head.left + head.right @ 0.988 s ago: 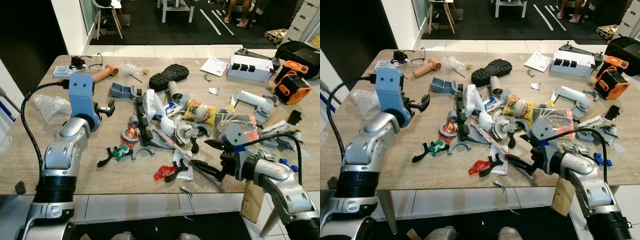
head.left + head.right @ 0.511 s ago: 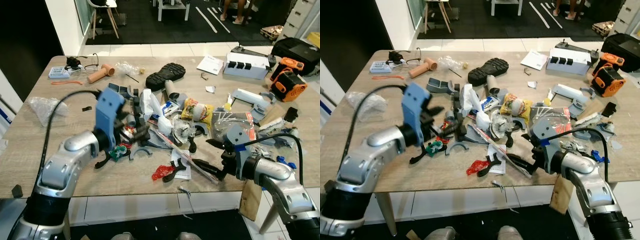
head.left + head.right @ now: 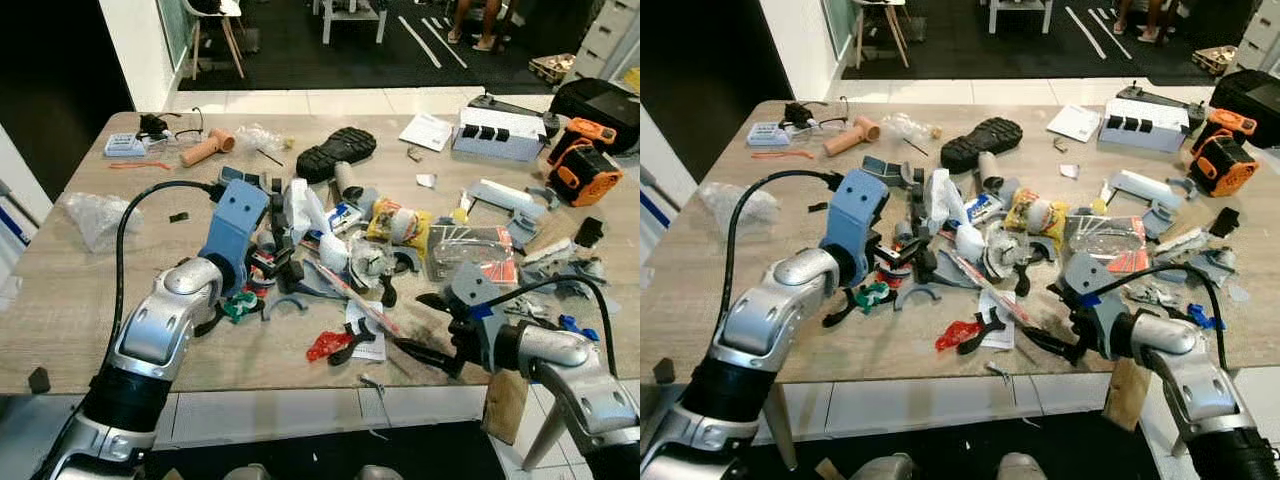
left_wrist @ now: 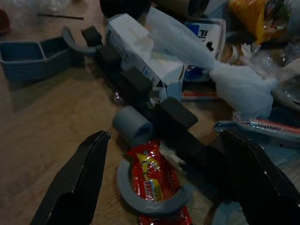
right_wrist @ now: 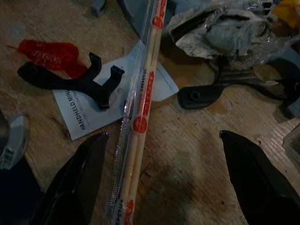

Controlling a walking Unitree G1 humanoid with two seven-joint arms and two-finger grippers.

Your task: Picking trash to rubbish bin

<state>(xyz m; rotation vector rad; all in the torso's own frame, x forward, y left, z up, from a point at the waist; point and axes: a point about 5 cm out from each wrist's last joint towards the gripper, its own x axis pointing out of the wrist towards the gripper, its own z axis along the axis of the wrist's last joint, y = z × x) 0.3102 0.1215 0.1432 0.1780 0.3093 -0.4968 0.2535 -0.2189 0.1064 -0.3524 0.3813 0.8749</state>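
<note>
Left gripper (image 4: 161, 154): now lower, fingers spread over the red wrapper (image 4: 154, 178).
Right gripper (image 5: 161, 176): unmoved, fingers spread by the chopsticks packet (image 5: 140, 112).

- I see the left tool (image 4: 159, 187) spread over a snack wrapper (image 4: 152, 180) lying inside a curved ring piece (image 4: 154, 204) at the table's (image 3: 80, 300) middle.
- My right tool (image 5: 159, 187) hangs open near the front edge, wrapped chopsticks (image 5: 140, 122) between its fingers.
- A shoe sole (image 3: 338, 152) lies behind the pile.
</note>
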